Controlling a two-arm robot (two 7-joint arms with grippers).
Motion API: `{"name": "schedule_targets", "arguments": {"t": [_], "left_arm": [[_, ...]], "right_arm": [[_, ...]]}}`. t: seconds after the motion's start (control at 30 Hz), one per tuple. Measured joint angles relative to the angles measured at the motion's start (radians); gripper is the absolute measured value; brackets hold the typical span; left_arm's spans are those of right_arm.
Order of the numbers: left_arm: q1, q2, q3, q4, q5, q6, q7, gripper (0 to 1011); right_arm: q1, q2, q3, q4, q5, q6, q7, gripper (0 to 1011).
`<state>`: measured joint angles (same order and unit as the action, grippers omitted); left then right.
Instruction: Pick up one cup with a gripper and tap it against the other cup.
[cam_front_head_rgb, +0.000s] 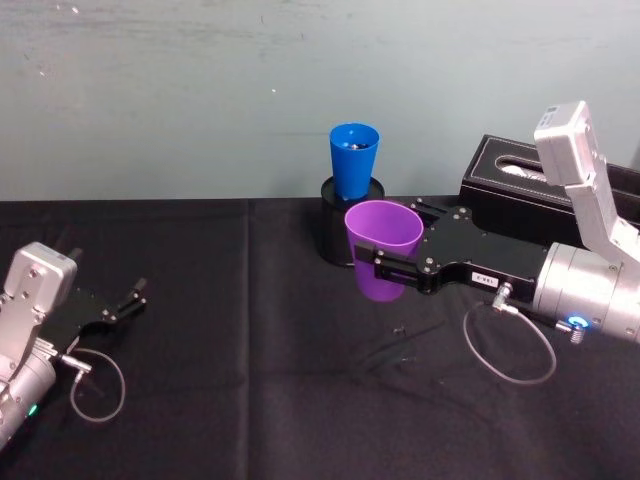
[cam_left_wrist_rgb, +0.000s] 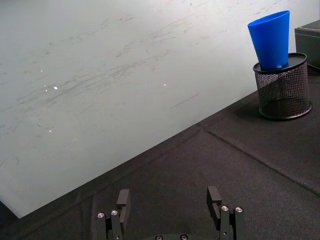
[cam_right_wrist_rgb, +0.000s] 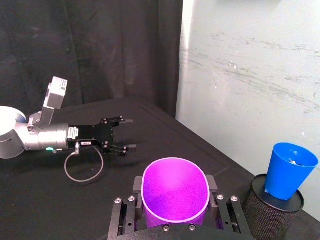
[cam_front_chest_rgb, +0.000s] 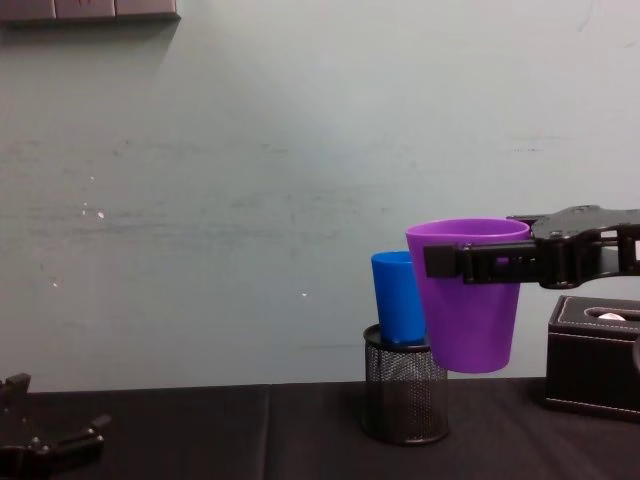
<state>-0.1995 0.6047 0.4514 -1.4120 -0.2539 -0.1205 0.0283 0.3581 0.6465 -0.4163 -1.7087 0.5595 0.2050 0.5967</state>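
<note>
Right hand (cam_front_head_rgb: 384, 268) gripped purple cup (cam_front_head_rgb: 383, 232) aloft, just beside blue cup (cam_front_head_rgb: 354, 160) in mesh holder (cam_front_head_rgb: 331, 240); left hand (cam_front_head_rgb: 126, 301) idle, fingers wide.

Showing smooth, softly shining plastic in the purple cup (cam_front_head_rgb: 384, 232) and the blue cup (cam_front_head_rgb: 354, 155). Letting light through fine black wire mesh at the pen holder (cam_front_chest_rgb: 404, 400). Lying matt and lightly creased as black cloth over the table (cam_front_head_rgb: 250, 350). Wearing matt black plates with small bright screw heads on the right gripper (cam_front_head_rgb: 385, 268), then giving way to satin silver metal at the wrist (cam_front_head_rgb: 590, 290). Looking like stitched black leather on the box (cam_front_head_rgb: 520, 185). Carrying scuffs and faint scratches across the pale matt wall (cam_front_head_rgb: 200, 90).
</note>
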Motion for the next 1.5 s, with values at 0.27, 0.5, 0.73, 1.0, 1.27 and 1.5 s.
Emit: {"name": "schedule_targets", "arguments": {"t": [0.27, 0.5, 0.73, 1.0, 1.27, 1.5], "left_arm": [[0.0, 0.0, 0.0, 0.0, 0.0, 0.0, 0.0, 1000], [0.0, 0.0, 0.0, 0.0, 0.0, 0.0, 0.0, 1000], [0.0, 0.0, 0.0, 0.0, 0.0, 0.0, 0.0, 1000], [0.0, 0.0, 0.0, 0.0, 0.0, 0.0, 0.0, 1000], [0.0, 0.0, 0.0, 0.0, 0.0, 0.0, 0.0, 1000], [0.0, 0.0, 0.0, 0.0, 0.0, 0.0, 0.0, 1000]], "right_arm": [[0.0, -0.001, 0.001, 0.0, -0.001, -0.001, 0.0, 715], [0.0, -0.001, 0.001, 0.0, -0.002, -0.002, 0.0, 715], [0.0, -0.001, 0.001, 0.0, -0.002, -0.002, 0.0, 715], [0.0, -0.001, 0.001, 0.0, -0.002, -0.002, 0.0, 715], [0.0, -0.001, 0.001, 0.0, -0.002, -0.002, 0.001, 715], [0.0, -0.001, 0.001, 0.0, -0.002, -0.002, 0.001, 715]]}}
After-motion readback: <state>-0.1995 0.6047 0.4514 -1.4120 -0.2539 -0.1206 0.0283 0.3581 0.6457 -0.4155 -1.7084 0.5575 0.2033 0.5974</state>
